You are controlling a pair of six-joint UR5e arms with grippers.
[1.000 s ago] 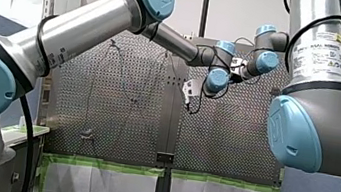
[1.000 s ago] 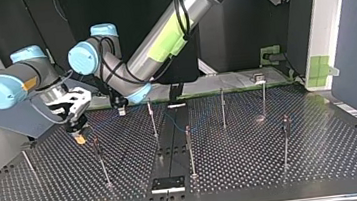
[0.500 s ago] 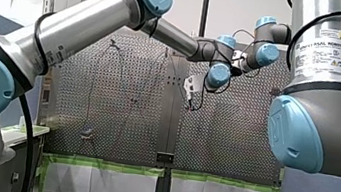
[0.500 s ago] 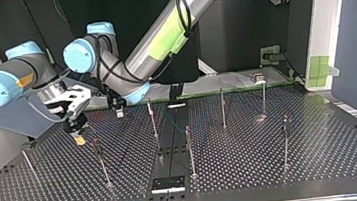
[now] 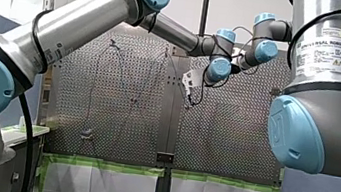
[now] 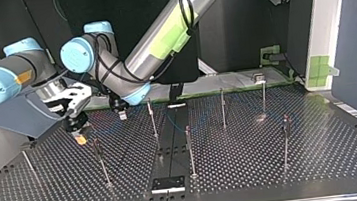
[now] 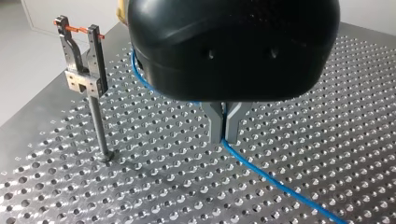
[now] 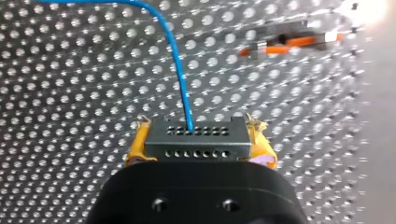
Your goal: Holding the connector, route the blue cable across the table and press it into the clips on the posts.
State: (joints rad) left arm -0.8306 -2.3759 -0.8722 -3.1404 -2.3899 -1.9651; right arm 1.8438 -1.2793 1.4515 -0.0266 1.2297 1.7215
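Yellow pads (image 8: pixel 136 147) on the right claw (image 8: pixel 198 136) press against both ends of the grey connector (image 8: pixel 195 145). You've got it clamped square, with its rows of small holes facing out ahead of the claw. The blue cable (image 8: pixel 180 60) springs from the middle of the connector's upper row, climbs away over the perforated bench (image 8: pixel 70 93) and bends off sideways. Beyond it there's an orange-banded clip (image 8: pixel 289 43), blurred and well apart from the cable.

Now your left claw (image 7: pixel 224 126). The metal fingers (image 7: pixel 215 122) are drawn together, pinching the blue cable between them. The line comes in from behind the black housing (image 7: pixel 233 46), passes through the fingertips just above the bench and trails away across the holes on the far side. Beside the claw a post (image 7: pixel 96 126) stands upright, carrying a forked clip (image 7: pixel 80 51) with an orange band across its top. The cable runs past near the post, apart from that clip.

In the top view, both claws hang close together at the view's left. The right claw (image 6: pixel 79 133) is nearer the edge, with a yellow tip low over the bench. The left claw (image 6: pixel 121 112) sits just beside it, toward the middle. More slim posts (image 6: pixel 189 149) stand upright across the bench, well apart from one another.
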